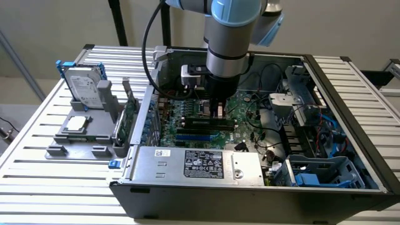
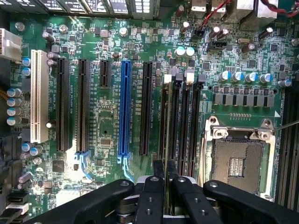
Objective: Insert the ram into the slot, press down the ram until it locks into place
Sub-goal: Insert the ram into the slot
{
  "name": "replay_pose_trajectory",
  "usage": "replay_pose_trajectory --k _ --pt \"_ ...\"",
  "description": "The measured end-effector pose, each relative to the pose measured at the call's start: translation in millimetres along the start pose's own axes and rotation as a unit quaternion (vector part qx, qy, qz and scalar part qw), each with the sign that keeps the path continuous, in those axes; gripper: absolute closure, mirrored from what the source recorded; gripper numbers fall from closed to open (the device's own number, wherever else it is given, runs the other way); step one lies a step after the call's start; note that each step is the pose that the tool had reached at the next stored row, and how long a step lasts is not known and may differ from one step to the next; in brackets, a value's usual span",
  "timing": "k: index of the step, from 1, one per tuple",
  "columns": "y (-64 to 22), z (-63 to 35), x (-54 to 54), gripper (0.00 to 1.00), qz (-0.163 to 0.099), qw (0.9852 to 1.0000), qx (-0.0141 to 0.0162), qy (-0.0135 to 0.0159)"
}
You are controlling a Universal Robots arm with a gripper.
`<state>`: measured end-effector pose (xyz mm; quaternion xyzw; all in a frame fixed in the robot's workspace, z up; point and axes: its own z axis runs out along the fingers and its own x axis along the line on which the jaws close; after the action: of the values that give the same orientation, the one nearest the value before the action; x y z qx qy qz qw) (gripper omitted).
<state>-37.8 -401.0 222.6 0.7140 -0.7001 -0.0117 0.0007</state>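
So the claw (image 2: pixel 166 163) is clenched on what looks like the ram (image 2: pixel 167 183), seen edge-on as a thin pale strip between the fingers. It's hanging right over the black slot (image 2: pixel 168 116) on the blue-socket side of the memory bank, down inside the case (image 1: pixel 250 199) on the surface. My worry is a stick sitting a hair off the groove or tilted: pushing down then would jam one end against the white end clip (image 2: pixel 167 78), flex the motherboard (image 2: pixel 107 140), or make the ram slip in the claw instead of seating.
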Motion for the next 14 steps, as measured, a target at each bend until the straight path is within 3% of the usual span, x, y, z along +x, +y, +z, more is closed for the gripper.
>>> replay_pose_trajectory --k 11,13,14 --pt "0.0 3.2 -0.5 0.86 0.000 1.0000 -0.0001 0.0000" --pt "0.0 3.3 -0.4 0.85 0.000 1.0000 -0.0001 0.0001" --pt "0.0 3.3 -0.4 0.78 0.000 1.0000 -0.0001 0.0001"
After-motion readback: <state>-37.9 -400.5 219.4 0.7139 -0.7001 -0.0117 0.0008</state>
